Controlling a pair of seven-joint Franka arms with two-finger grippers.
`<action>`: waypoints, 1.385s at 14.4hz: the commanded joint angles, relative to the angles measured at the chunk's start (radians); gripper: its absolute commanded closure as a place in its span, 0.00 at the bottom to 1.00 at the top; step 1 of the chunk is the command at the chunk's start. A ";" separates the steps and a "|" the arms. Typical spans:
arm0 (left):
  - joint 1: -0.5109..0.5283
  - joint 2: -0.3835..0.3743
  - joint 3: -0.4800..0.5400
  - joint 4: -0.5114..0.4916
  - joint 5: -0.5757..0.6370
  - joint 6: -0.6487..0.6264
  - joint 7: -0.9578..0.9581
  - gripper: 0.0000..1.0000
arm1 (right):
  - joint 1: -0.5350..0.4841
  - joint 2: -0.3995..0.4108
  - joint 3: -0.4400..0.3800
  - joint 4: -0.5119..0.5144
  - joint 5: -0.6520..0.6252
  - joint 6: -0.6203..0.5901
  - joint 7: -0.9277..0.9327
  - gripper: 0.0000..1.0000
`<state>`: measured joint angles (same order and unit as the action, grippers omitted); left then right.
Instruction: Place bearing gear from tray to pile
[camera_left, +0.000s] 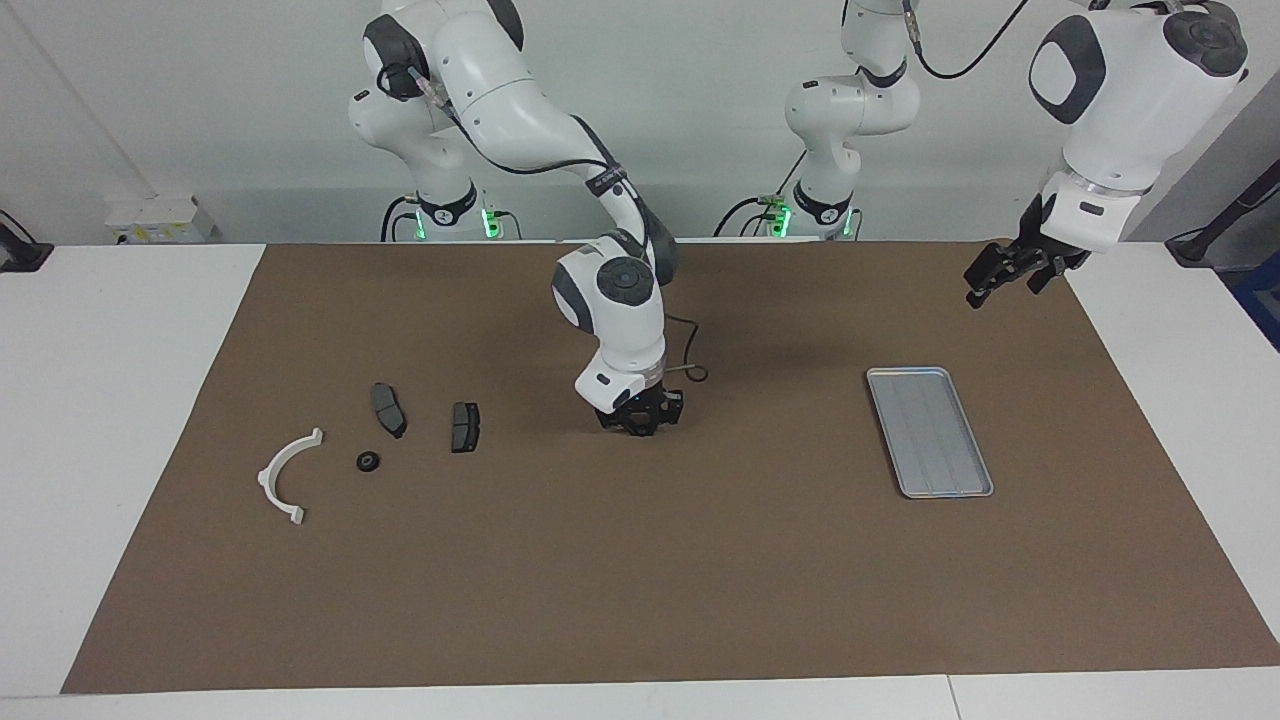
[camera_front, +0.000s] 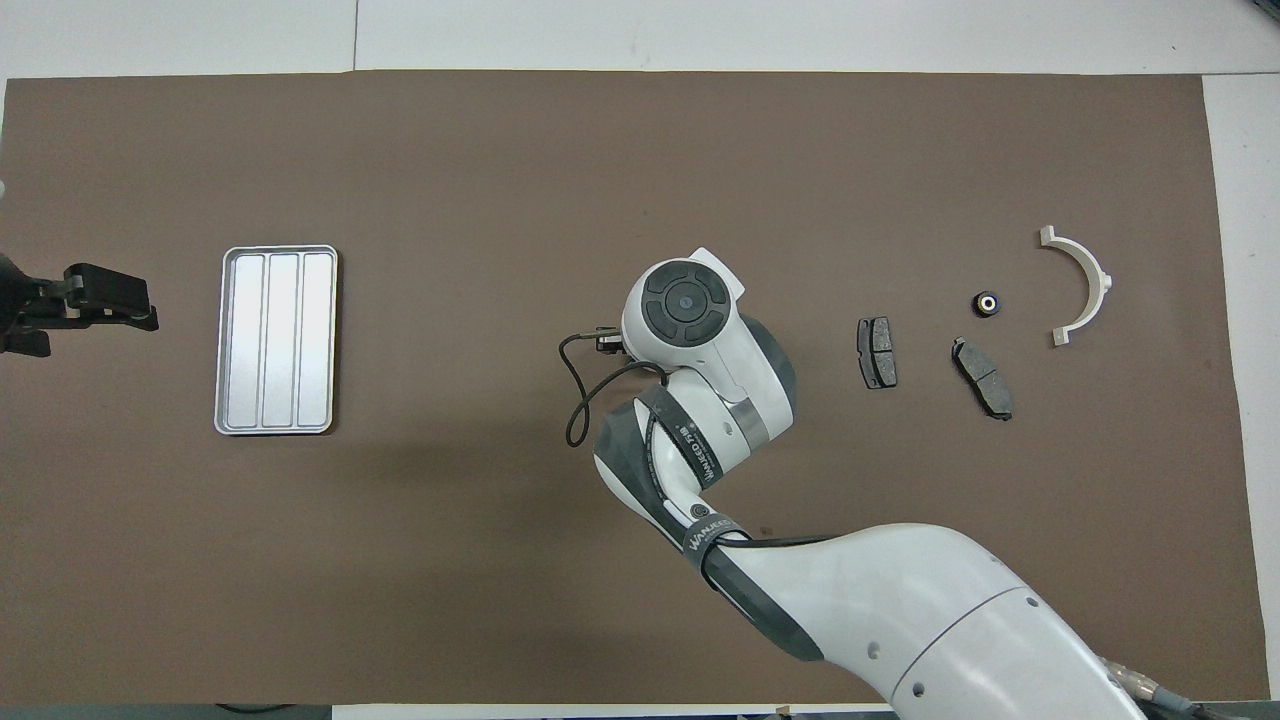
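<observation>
Centrally, right pincer (camera_left: 640, 427) clenched on bearing gear at mat (camera_left: 640, 600) level; left pincer (camera_left: 985, 285) released, waiting over mat's edge.

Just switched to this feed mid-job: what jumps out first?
The right gripper, shut low over the mat's middle, between the empty tray and the pile. What it holds, if anything, is hidden. The left gripper waits open, raised over the mat's edge near the tray.

You see a silver metal tray (camera_front: 277, 340) with a satin sheen, matt dark grey brake pads (camera_front: 877, 352), a smooth white plastic half-ring bracket (camera_front: 1082, 281), a matt brown mat (camera_front: 500, 560) and glossy white arm shells (camera_front: 900, 620).
</observation>
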<state>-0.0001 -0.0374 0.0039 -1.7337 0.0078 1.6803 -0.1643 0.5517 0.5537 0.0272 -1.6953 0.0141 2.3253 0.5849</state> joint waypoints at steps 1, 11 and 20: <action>-0.012 -0.016 0.011 -0.015 -0.011 0.009 0.005 0.00 | -0.041 -0.003 -0.001 0.025 -0.016 -0.081 -0.040 1.00; -0.012 -0.016 0.011 -0.015 -0.011 0.009 0.005 0.00 | -0.252 -0.104 -0.001 0.097 0.000 -0.291 -0.387 1.00; -0.012 -0.016 0.011 -0.015 -0.011 0.009 0.005 0.00 | -0.459 -0.141 -0.003 -0.001 -0.003 -0.242 -0.769 1.00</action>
<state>-0.0001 -0.0374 0.0039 -1.7336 0.0078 1.6803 -0.1643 0.1312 0.4500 0.0111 -1.6349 0.0128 2.0501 -0.1145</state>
